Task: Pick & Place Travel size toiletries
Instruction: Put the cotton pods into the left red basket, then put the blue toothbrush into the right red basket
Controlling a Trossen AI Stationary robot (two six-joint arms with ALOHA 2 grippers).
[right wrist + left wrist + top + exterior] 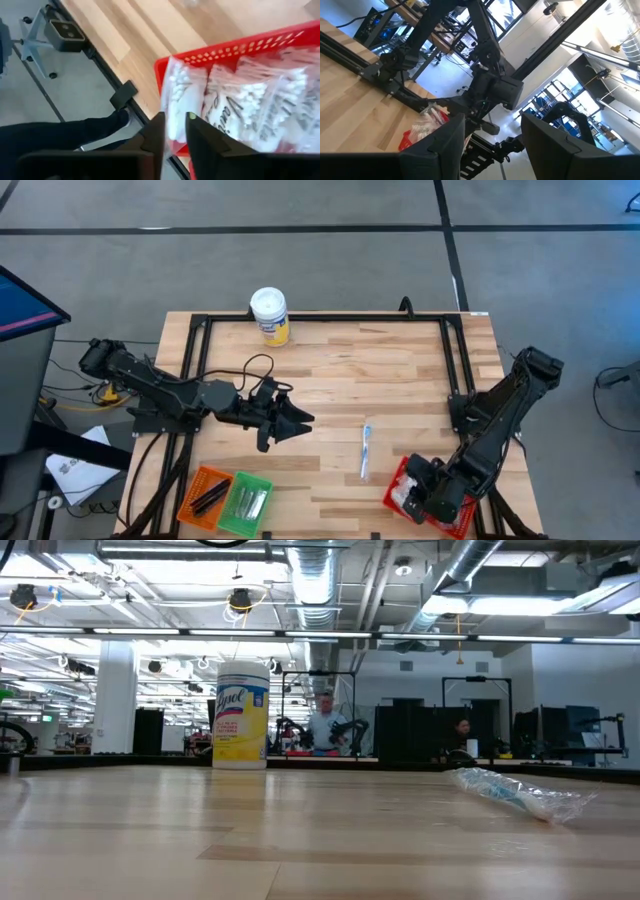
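A slim clear-wrapped stick [366, 450] lies flat on the wooden table right of centre; it also shows in the low view [520, 795]. Clear packets of white cotton swabs [240, 95] lie in the red basket [210, 57] at the near right corner. My right gripper [175, 132] hangs over that basket [398, 480], pointing steeply down. Its fingers stand a narrow gap apart. My left gripper [300, 420] waits open and level above the table's left half, holding nothing. My right gripper comes from above at the leftmost swab packet [181, 100], which lies in the red basket. The packet's lower edge [175, 125] shows in the narrow gap between the fingers. Whether the fingers touch it, I cannot tell.
A yellow canister with a white lid [270, 315] stands at the far edge. An orange basket [190, 502] with dark narrow items and a green basket [262, 490] with silvery ones sit at the near left. Black frame rails [455, 360] border the table. People show in the room beyond.
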